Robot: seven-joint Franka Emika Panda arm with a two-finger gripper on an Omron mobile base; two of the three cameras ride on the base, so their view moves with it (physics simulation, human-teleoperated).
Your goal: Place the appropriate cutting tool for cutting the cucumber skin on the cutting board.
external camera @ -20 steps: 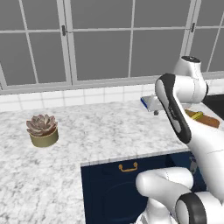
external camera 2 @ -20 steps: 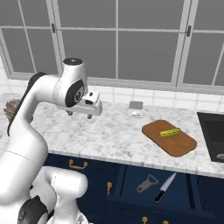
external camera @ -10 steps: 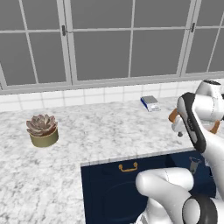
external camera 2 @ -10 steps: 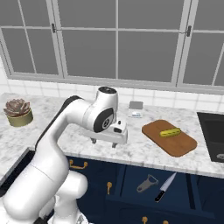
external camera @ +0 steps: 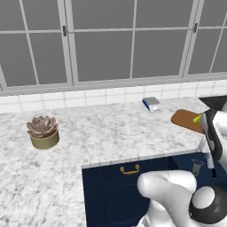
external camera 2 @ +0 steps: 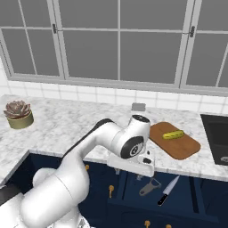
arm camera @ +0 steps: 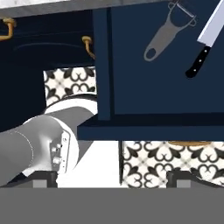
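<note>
In the open drawer [external camera 2: 187, 196] below the counter's front edge, a grey peeler [external camera 2: 149, 187] and a black-handled knife [external camera 2: 168, 190] are laid side by side, apart from each other. On the marble counter [external camera 2: 80, 124], a brown cutting board [external camera 2: 176, 141] is set, with the yellow-green cucumber [external camera 2: 173, 134] resting on it. The gripper [external camera 2: 143, 168] is held low at the counter's front edge, above the drawer; its fingers are spread. A potted succulent [external camera: 42, 132] and a small blue-and-grey box [external camera: 152, 103] are kept further back.
</note>
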